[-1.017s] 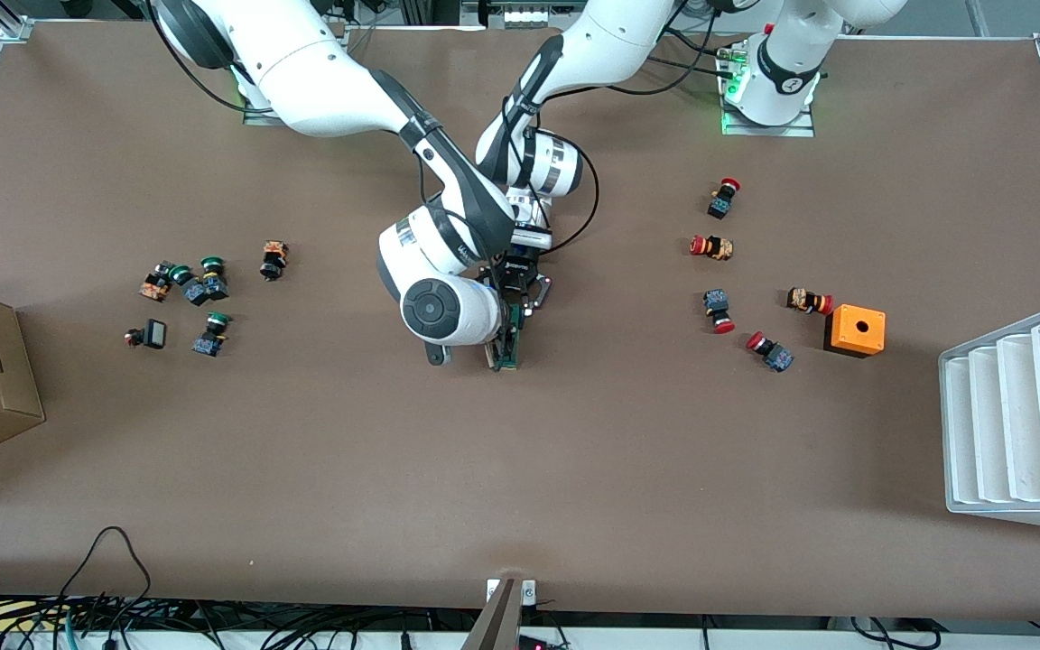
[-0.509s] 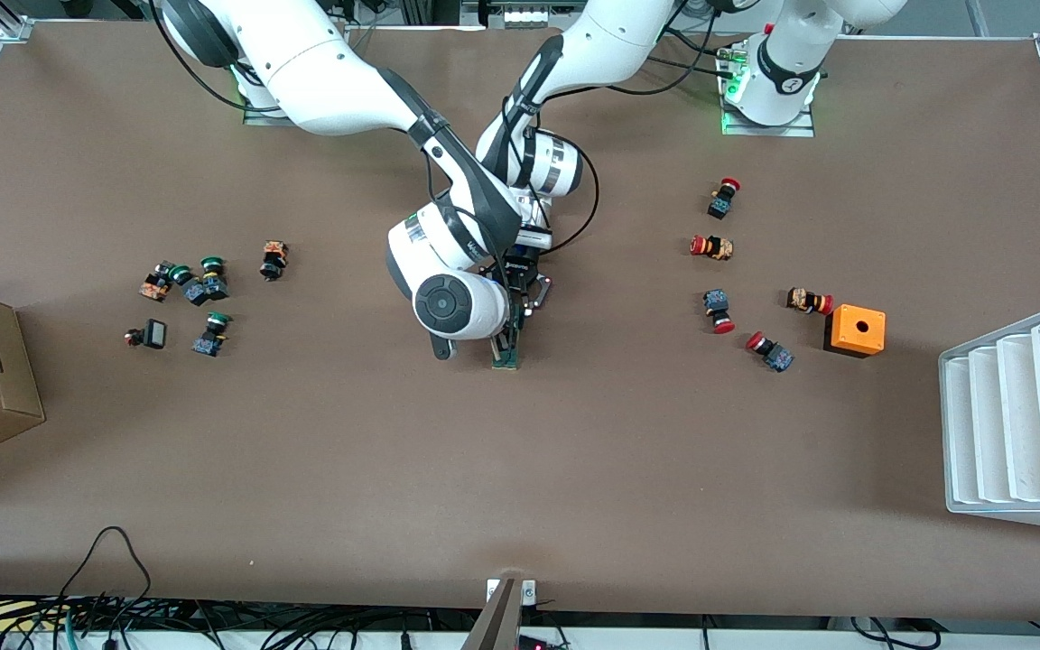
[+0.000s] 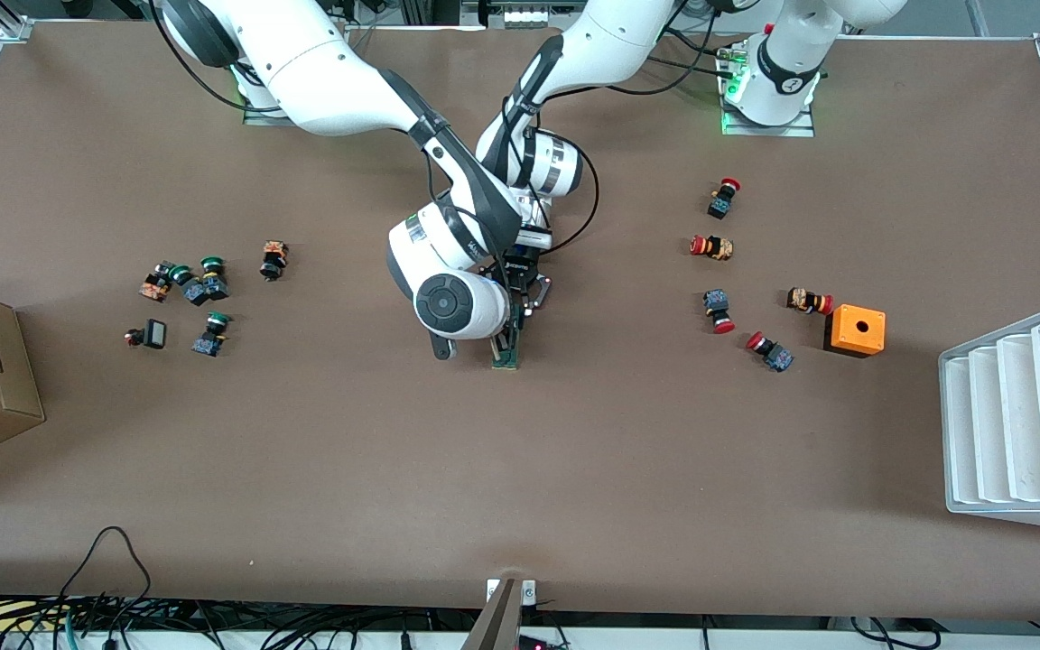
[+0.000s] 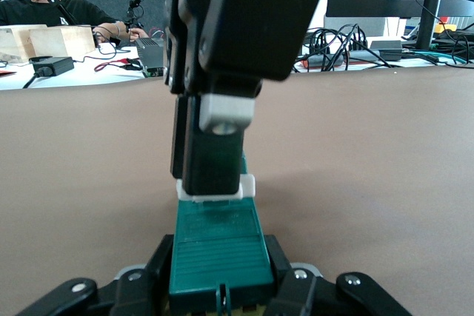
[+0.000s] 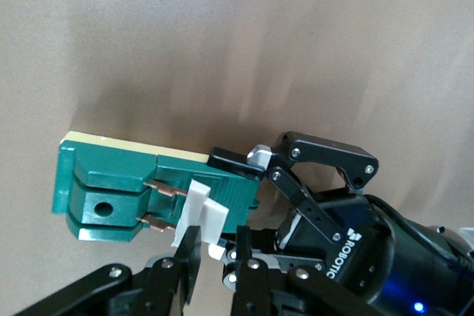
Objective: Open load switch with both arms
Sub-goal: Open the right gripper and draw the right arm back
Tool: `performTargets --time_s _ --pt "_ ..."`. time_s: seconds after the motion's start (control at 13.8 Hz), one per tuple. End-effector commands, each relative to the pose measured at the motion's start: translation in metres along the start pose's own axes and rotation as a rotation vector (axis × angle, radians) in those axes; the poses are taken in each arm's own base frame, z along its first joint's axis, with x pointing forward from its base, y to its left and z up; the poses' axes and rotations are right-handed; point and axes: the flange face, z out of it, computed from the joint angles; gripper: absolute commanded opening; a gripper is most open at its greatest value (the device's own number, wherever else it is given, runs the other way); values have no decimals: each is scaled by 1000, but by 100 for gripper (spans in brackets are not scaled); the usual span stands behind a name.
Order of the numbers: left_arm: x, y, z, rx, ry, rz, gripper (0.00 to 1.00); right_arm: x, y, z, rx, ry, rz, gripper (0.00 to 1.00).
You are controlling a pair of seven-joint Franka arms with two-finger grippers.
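Gripping ribbed green load switch (image 5: 111, 194) | left end effector (image 5: 255, 172) body | right end effector (image 5: 215, 253) white lever

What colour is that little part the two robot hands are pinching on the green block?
White: the handle on the dark-green load switch, clearest in the right wrist view.

load switch (image 5: 133, 190): glossy green plastic, copper-coloured metal blades | table (image 3: 574, 451): matt brown | arms: glossy white

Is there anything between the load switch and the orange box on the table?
Yes. In the front view, two red-capped push buttons lie on the table between the load switch and the orange box.
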Motion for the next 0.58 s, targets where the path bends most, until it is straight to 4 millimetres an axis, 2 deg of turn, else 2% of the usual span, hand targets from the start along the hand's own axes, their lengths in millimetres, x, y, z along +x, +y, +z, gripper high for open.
performTargets --time_s 0.0,0.29,0.44,0.51 --pt "-22 1 12 -31 -9 -38 41 -1 9 6 7 25 -10 26" --pt "-22 1 12 -31 -9 -39 41 -2 8 0 10 17 -15 26" --pt "-22 1 12 -31 -9 -38 41 0 8 -32 43 2 -13 29" --pt "-22 1 12 -31 -9 -39 41 3 8 -53 63 -8 -10 53"
